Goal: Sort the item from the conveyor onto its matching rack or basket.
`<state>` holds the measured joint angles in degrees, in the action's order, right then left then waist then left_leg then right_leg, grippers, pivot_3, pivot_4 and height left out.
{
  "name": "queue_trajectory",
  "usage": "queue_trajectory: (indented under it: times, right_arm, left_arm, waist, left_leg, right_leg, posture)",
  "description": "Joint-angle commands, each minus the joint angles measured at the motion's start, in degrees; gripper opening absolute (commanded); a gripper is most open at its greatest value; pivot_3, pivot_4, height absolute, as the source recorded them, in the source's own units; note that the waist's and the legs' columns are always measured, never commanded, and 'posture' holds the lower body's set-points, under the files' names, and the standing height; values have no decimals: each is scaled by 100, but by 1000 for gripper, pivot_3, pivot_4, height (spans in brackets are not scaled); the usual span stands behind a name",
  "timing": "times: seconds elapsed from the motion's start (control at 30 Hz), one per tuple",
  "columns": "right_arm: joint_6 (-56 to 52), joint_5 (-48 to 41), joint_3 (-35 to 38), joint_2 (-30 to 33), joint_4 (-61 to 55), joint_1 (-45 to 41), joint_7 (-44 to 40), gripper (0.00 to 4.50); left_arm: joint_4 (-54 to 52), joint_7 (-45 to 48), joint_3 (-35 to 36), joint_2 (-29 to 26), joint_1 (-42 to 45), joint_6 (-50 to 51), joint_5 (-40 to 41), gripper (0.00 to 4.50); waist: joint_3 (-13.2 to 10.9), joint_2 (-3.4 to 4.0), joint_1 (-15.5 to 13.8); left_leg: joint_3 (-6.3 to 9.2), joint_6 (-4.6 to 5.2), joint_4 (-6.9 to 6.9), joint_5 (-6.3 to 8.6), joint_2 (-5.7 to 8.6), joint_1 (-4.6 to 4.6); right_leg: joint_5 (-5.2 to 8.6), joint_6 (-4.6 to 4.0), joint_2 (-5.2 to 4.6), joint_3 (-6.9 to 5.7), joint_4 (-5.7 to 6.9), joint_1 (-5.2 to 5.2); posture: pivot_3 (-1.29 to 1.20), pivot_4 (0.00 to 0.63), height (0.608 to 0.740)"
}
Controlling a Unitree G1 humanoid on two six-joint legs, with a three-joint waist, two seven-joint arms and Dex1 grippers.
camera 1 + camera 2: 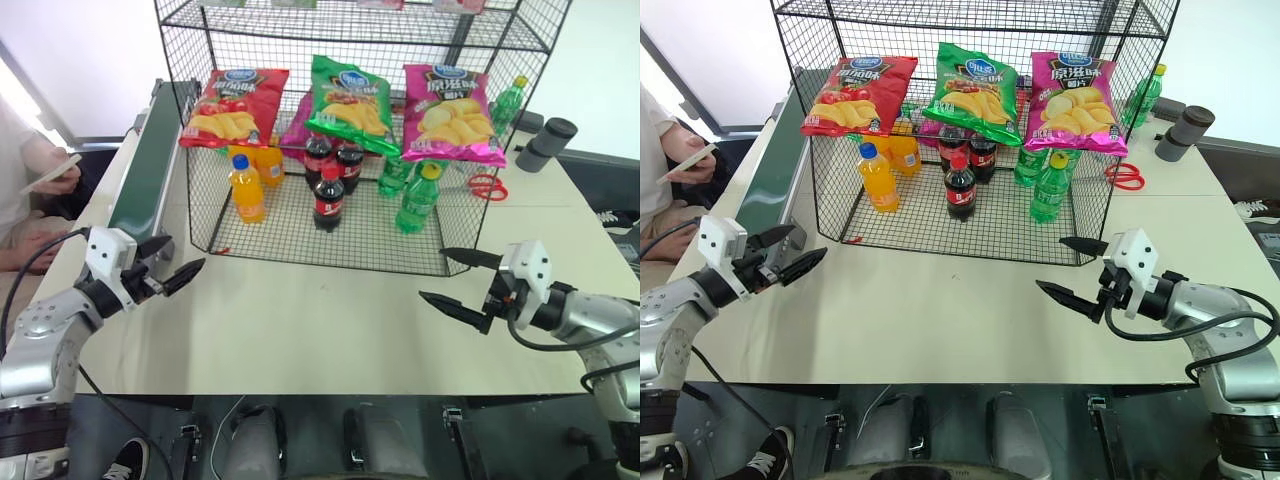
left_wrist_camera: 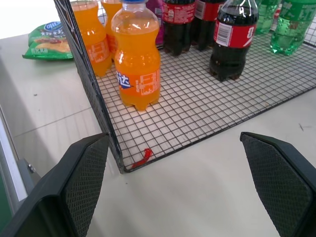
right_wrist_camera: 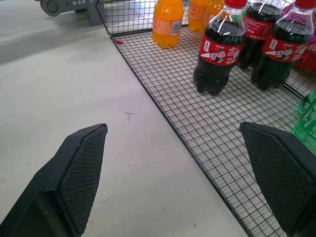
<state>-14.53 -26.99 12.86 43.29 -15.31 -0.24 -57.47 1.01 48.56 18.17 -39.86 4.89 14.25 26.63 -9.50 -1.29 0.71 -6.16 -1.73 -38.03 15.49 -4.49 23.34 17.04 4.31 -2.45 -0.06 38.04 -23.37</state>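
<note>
A glossy green crisps bag with a blue oval logo lies on the black wire-mesh rack's tier, between a red bag and a pink bag. Another green crisps bag lies flat on the table outside the rack's left wall. I cannot tell which of them is the item. The dark green conveyor runs along the table's left side with nothing on its belt. My left gripper hovers open near the rack's front left corner. My right gripper hovers open before the rack's front right corner. Both are empty.
On the rack's floor stand orange bottles, cola bottles and green bottles. Red scissors and grey cylinders lie on the table to the right. A person's hand holds a phone beyond the conveyor, at the left.
</note>
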Motion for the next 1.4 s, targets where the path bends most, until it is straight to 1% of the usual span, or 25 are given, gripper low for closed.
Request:
queue_trajectory:
  times: [0.03,0.1,0.3,1.4]
  right_arm:
    - [110,45,-22,-10,-99,-52,33,4470]
    - [112,56,-46,2,-76,-85,38,4470]
    - [223,158,-95,0,61,-90,11,4470]
    - [397,313,-177,20,149,-109,-8,4470]
  left_arm:
    - [-148,80,97,-57,3,-134,8,4500]
    - [-243,118,135,-5,-16,-68,141,4500]
    - [-461,141,34,58,-149,89,172,4500]
    - [-286,213,-90,136,-43,-218,-75,4500]
  waist:
    - [0,0,-1]
    - [0,0,-2]
    - [0,0,-2]
    - [0,0,-2]
  left_leg:
    - [0,0,0,0,0,0]
    - [0,0,0,0,0,0]
    - [0,0,-1,0,0,0]
    - [-1,-1,-4,-1,0,-1]
  right_leg:
    - [0,0,0,0,0,0]
    - [0,0,0,0,0,0]
    - [0,0,0,0,0,1]
    - [0,1,2,0,4,1]
  posture:
    - [0,150,740]
    - [0,150,740]
    - [0,150,740]
    - [0,150,740]
